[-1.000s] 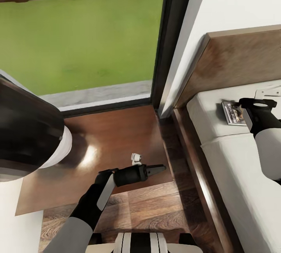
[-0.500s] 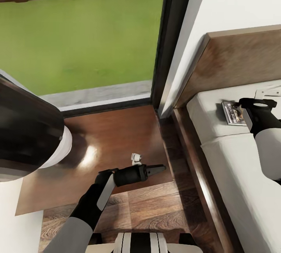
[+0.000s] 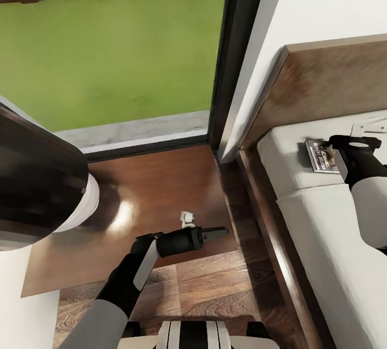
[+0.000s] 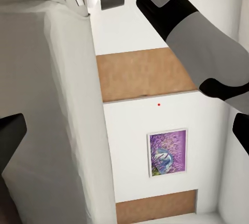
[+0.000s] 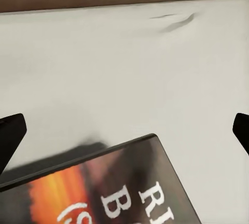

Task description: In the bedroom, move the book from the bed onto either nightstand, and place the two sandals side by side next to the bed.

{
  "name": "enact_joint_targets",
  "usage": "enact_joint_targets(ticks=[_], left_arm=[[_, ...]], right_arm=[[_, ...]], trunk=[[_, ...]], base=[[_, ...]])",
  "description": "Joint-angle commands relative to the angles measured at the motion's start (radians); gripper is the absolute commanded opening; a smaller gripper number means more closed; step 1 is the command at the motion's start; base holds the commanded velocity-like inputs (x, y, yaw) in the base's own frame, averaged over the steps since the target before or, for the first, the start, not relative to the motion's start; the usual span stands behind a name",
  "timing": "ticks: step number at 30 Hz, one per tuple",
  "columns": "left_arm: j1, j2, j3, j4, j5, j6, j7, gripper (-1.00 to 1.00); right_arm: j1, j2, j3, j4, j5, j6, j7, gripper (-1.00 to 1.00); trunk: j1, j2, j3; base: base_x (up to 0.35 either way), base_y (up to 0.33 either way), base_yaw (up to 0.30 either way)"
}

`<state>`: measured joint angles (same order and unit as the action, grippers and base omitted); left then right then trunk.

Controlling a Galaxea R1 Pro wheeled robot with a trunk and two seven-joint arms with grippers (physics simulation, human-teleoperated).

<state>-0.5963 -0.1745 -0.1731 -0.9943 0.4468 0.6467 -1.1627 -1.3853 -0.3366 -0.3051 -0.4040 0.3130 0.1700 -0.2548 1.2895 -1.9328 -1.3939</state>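
The book (image 3: 321, 155) is seen lying flat on the bed (image 3: 301, 187) near the headboard, with the right pincer (image 3: 337, 151) poised at its edge — jaws spread wide, nothing held. The left pincer (image 3: 216, 233) is held over the nightstand (image 3: 150, 198) — how far it is open cannot be told.

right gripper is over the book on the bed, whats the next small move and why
Probably ease the right gripper down and close it on the book. The book lies flat on the bed near the headboard, and in the right wrist view its corner sits between the spread fingers, which don't appear to touch it. The nightstand waits beside the bed.
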Motion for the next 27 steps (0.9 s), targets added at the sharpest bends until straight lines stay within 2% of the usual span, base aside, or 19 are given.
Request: enact_joint_targets(ticks=[1, 4, 27], left_arm=[[0.000, 0.000, -0.001, 0.000, 0.006, 0.009, 0.000, 1.00], [0.000, 0.000, -0.001, 0.000, 0.006, 0.009, 0.000, 1.00], [0.000, 0.000, 0.000, 0.000, 0.006, 0.010, -0.001, 1.00]], right_arm=[[0.000, 0.001, -0.005, 0.027, 0.003, 0.005, 0.002, 1.00], [0.000, 0.001, -0.005, 0.027, 0.003, 0.005, 0.002, 1.00], [0.000, 0.001, -0.005, 0.027, 0.003, 0.005, 0.002, 1.00]], trunk=[[0.000, 0.000, -0.001], [-0.011, 0.021, 0.009], [-0.015, 0.028, 0.012]], base=[[0.000, 0.000, 0.000], [0.000, 0.000, 0.000], [0.000, 0.000, 0.000]])
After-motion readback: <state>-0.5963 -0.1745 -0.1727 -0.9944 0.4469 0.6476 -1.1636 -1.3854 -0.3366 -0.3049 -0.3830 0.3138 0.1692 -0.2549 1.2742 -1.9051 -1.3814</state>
